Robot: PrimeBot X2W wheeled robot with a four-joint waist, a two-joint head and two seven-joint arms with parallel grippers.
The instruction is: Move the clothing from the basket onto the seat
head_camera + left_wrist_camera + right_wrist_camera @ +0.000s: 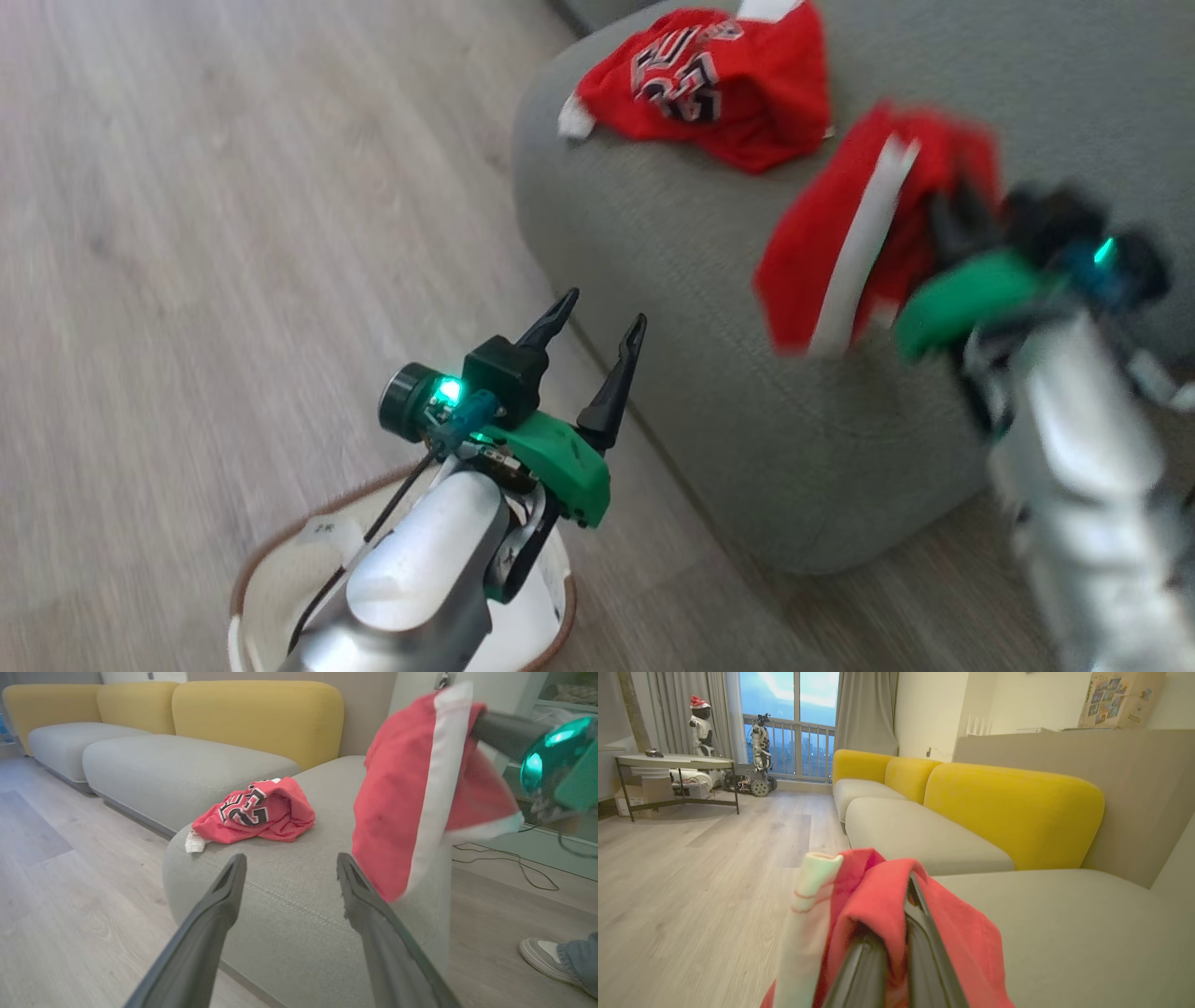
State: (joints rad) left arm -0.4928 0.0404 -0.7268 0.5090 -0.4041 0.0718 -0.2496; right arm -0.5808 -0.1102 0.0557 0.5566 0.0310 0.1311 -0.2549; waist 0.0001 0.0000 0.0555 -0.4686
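A red garment with black letters (709,84) (257,812) lies crumpled on the grey-green seat (747,411) (299,877) (1064,924). A second red garment with a white stripe (845,247) (420,793) (878,905) hangs in the air over the seat's near corner, my right gripper (952,219) (896,947) shut on it. My left gripper (597,341) (292,870) is open and holds nothing, above the cream basket (271,569), whose rim peeks out under the left forearm; the inside of the basket is mostly hidden.
Pale wood floor (233,233) spreads left of the seat. Yellow-backed sofa sections (1008,807) run beyond it. A round table (672,763) and small robots stand by the window. A person's shoe (546,956) and cables (504,858) lie on the floor right of the seat.
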